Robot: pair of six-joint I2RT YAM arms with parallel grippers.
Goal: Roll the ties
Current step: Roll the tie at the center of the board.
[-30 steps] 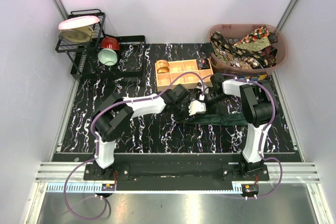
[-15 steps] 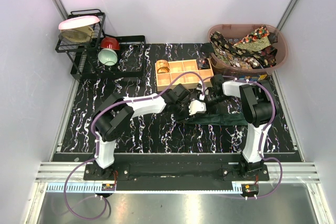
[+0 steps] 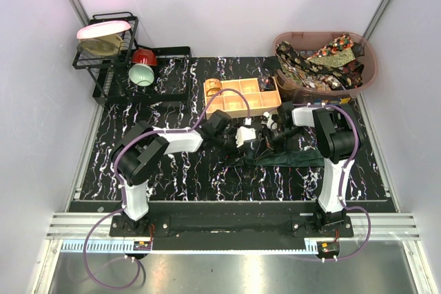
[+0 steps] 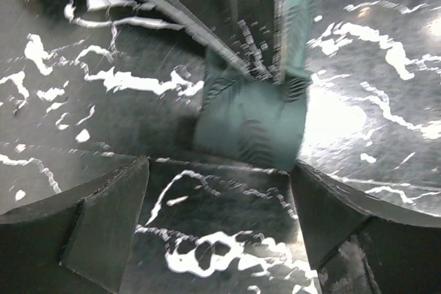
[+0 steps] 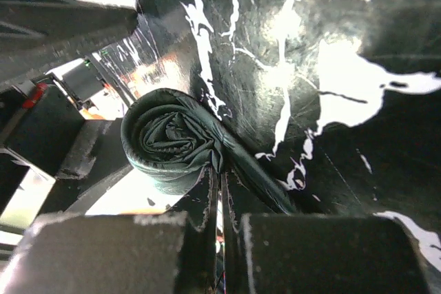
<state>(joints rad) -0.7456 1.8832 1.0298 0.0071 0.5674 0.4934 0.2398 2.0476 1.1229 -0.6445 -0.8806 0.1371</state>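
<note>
Partly there: my right pincer [image 5: 219,185] grasps the half-rolled green tie [image 5: 167,142], left pincer [image 4: 217,201] released; other ties [image 3: 320,64] lie unrolled.

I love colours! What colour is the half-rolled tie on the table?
The tie is plain dark green. The right wrist view shows the colour best.

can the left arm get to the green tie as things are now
Probably yes. The left tool is open, and the green tie lies straight ahead of it with nothing between. The right tool, shut on the tie by its rolled end, is close and may crowd the approach.
</note>
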